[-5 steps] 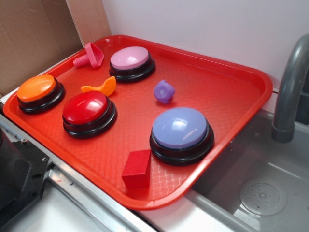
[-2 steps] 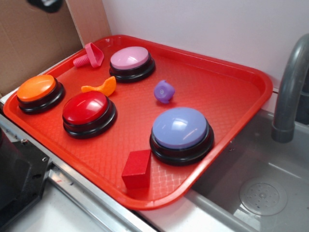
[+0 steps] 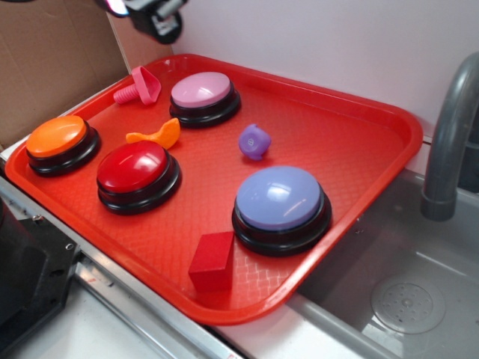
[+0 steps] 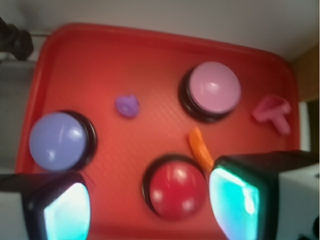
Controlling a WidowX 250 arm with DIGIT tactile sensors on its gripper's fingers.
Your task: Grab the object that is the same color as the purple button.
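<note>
The small purple object (image 3: 254, 141) (image 4: 127, 106) lies on the red tray (image 3: 352, 142), between the pink button and the purple button (image 3: 281, 206) (image 4: 58, 141). My gripper (image 3: 153, 16) hangs high above the tray near the red button, well away from the object. In the wrist view the gripper (image 4: 150, 207) is open, its two teal-padded fingers (image 4: 235, 202) spread wide with nothing between them; far below the gap I see the red button.
On the tray also sit a pink button (image 3: 202, 96), a red button (image 3: 137, 173), an orange button (image 3: 60, 142), a pink funnel toy (image 3: 140, 87), an orange curved piece (image 3: 157, 135) and a red block (image 3: 212, 260). A sink and grey faucet (image 3: 453, 134) lie right; cardboard stands left.
My gripper has come into the exterior view at the top left and moved rightward. Nothing on the tray has moved.
</note>
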